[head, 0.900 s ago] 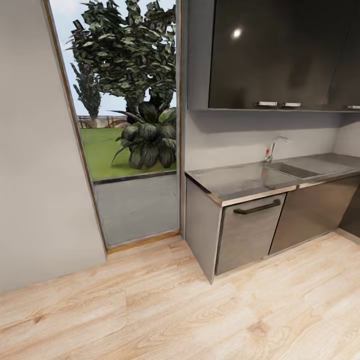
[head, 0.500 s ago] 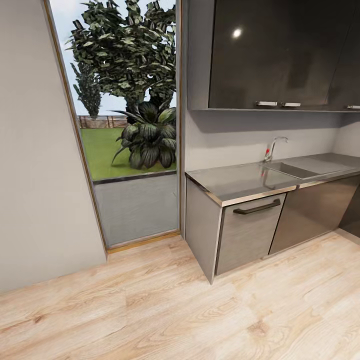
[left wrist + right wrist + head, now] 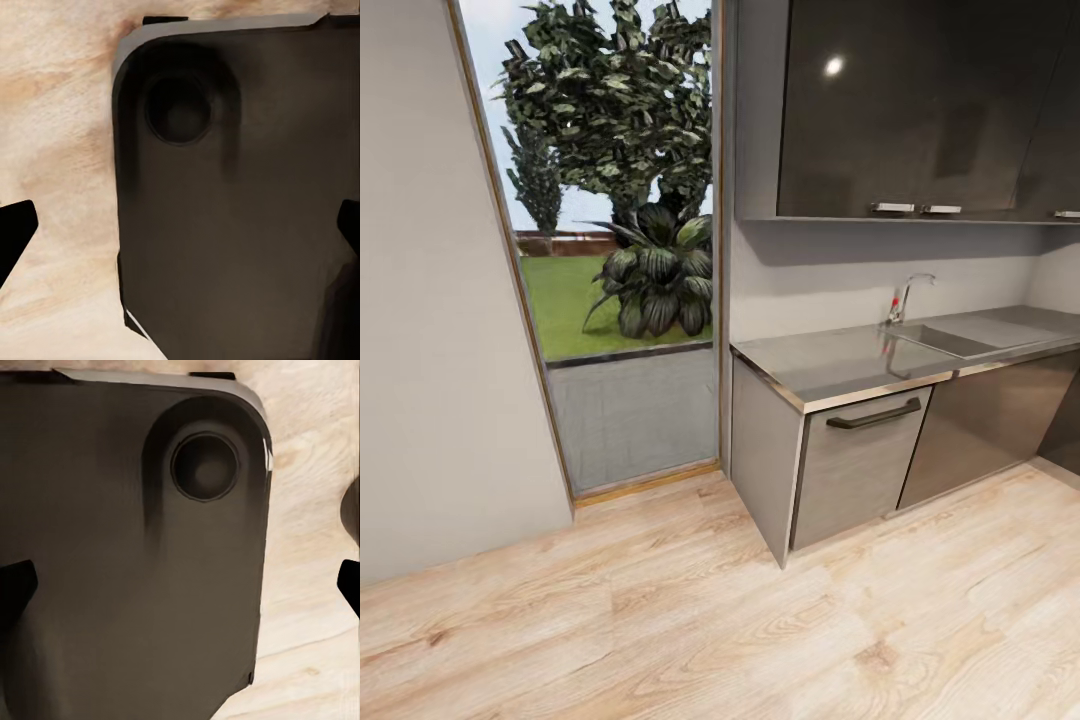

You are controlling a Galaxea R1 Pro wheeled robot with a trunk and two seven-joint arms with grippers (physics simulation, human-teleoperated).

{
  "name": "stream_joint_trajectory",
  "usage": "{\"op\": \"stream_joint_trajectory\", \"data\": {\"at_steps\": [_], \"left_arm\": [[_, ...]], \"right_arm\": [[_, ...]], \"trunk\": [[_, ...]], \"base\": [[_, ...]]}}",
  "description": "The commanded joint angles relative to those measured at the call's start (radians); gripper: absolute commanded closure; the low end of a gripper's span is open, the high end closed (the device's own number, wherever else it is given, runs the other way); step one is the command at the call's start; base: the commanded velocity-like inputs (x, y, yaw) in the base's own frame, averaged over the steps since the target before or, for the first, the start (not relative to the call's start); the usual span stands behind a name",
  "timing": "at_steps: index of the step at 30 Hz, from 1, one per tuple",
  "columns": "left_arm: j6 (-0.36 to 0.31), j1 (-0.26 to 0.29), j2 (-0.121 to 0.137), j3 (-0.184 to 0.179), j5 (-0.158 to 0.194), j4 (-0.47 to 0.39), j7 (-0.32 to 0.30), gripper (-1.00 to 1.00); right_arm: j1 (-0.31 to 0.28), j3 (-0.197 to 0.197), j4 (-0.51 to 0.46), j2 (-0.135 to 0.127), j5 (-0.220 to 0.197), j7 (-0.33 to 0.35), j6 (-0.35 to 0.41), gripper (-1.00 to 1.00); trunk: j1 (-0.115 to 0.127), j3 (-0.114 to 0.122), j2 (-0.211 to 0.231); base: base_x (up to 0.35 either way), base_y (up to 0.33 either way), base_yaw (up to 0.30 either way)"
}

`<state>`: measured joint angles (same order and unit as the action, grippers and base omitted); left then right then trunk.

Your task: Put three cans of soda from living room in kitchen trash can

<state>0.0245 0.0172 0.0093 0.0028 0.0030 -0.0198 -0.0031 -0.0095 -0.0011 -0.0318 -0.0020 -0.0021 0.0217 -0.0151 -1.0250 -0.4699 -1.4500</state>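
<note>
Head view: kitchen (image 3: 920, 330) corner, steel surface (image 3: 830, 365) with sink (image 3: 950, 340) and tap (image 3: 905, 297) at about 3 o'clock, dark wall cabinets (image 3: 920, 110) at 1 o'clock.
Window: tall glass pane (image 3: 610, 240) at 11 o'clock, tree and lawn outside.
Floor: light wood (image 3: 760, 620).
Left tool (image 3: 180, 232): fingertips spread wide, nothing between, dark robot base (image 3: 240, 225) below.
Right tool (image 3: 180, 585): same deal, spread wide, empty.
</note>
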Motion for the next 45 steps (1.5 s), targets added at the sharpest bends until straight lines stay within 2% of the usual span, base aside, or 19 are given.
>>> {"op": "stream_joint_trajectory", "data": {"at_steps": [1,6,7,11,12,16,17,20,21,22,25,28,31,32,35,36,39,45], "left_arm": [[0.006,0.001,0.002,0.001,0.001,-0.006,0.000,-1.00],[-0.016,0.001,0.006,0.005,0.004,-0.034,0.000,-1.00],[-0.078,0.001,0.006,0.005,0.004,-0.795,0.000,-1.00],[-0.132,-0.003,0.006,0.003,0.005,-1.059,0.000,-1.00],[-0.148,-0.009,0.006,0.003,0.005,-1.180,-0.001,-1.00],[-0.160,-0.033,0.007,0.003,0.005,-1.353,-0.001,-1.00],[-0.157,-0.054,0.008,0.003,0.005,-1.399,-0.002,-1.00],[-0.129,-0.092,0.013,0.004,0.005,-1.435,-0.007,-1.00],[-0.090,-0.109,0.014,0.004,0.004,-1.437,-0.010,-1.00],[-0.005,-0.139,0.016,0.005,0.002,-1.426,-0.015,-1.00],[0.104,-0.169,0.019,0.007,0.000,-1.385,-0.020,-1.00],[0.203,-0.187,0.022,0.010,0.004,-1.299,-0.028,-1.00],[0.241,-0.193,0.024,0.011,0.005,-1.263,-0.044,-1.00],[0.262,-0.196,0.024,0.013,0.005,-1.243,-0.066,-1.00],[0.275,-0.198,0.025,0.013,0.005,-1.228,-0.086,-1.00],[0.280,-0.199,0.025,0.014,0.004,-1.221,-0.092,-1.00],[0.283,-0.199,0.024,0.014,0.003,-1.214,-0.097,-1.00],[0.283,-0.197,0.024,0.017,0.001,-1.186,-0.098,-1.00]], "right_arm": [[-0.001,0.000,-0.006,-0.006,-0.001,0.006,-0.006,-1.00],[-0.004,0.000,-0.034,-0.016,0.023,0.034,-0.034,-1.00],[-0.004,0.000,-0.709,-0.015,0.053,0.128,-0.132,-1.00],[-0.001,0.003,-0.895,-0.011,0.070,0.136,-0.132,-1.00],[0.003,0.010,-0.994,-0.010,0.074,0.137,-0.123,-1.00],[0.019,0.029,-1.196,-0.013,0.078,0.139,-0.077,-1.00],[0.047,0.034,-1.277,-0.014,0.079,0.140,-0.059,-1.00],[0.106,0.037,-1.352,-0.017,0.078,0.141,-0.048,-1.00],[0.126,0.035,-1.365,-0.018,0.076,0.141,-0.055,-1.00],[0.154,0.025,-1.381,-0.023,0.072,0.142,-0.074,-1.00],[0.179,0.006,-1.389,-0.033,0.069,0.143,-0.106,-1.00],[0.196,-0.010,-1.356,-0.042,0.071,0.144,-0.152,-1.00],[0.201,-0.015,-1.325,-0.046,0.073,0.143,-0.204,-1.00],[0.208,-0.019,-1.306,-0.048,0.074,0.143,-0.255,-1.00],[0.216,-0.026,-1.293,-0.050,0.071,0.143,-0.293,-1.00],[0.219,-0.041,-1.288,-0.051,0.069,0.143,-0.306,-1.00],[0.221,-0.060,-1.284,-0.051,0.068,0.143,-0.314,-1.00],[0.222,-0.068,-1.281,-0.041,0.068,0.137,-0.312,-1.00]], "trunk": [[0.000,0.000,0.000],[0.000,0.000,0.000],[0.000,0.000,0.000],[0.000,0.000,0.000],[0.000,0.000,0.000],[0.000,0.000,0.000],[0.000,0.000,0.000],[0.000,0.000,0.000],[0.000,0.000,0.000],[0.000,0.000,0.000],[0.000,0.000,0.000],[0.000,0.000,0.000],[0.000,0.000,0.000],[0.000,0.000,0.000],[0.000,0.000,0.000],[0.000,0.000,0.000],[0.000,0.000,0.000],[0.000,0.000,0.000]], "base": [[0.000,0.000,0.000],[0.000,0.000,0.000],[0.000,0.000,0.000],[0.000,0.000,0.000],[0.000,0.000,0.000],[0.000,0.000,0.000],[0.000,0.000,0.000],[0.000,0.000,0.000],[0.000,0.000,0.000],[0.000,0.000,0.000],[0.000,0.000,0.000],[0.000,0.000,0.000],[0.000,0.000,0.000],[0.000,0.000,0.000],[0.000,0.000,0.000],[0.000,0.000,0.000],[0.000,0.000,0.000],[0.000,0.000,0.000]]}}
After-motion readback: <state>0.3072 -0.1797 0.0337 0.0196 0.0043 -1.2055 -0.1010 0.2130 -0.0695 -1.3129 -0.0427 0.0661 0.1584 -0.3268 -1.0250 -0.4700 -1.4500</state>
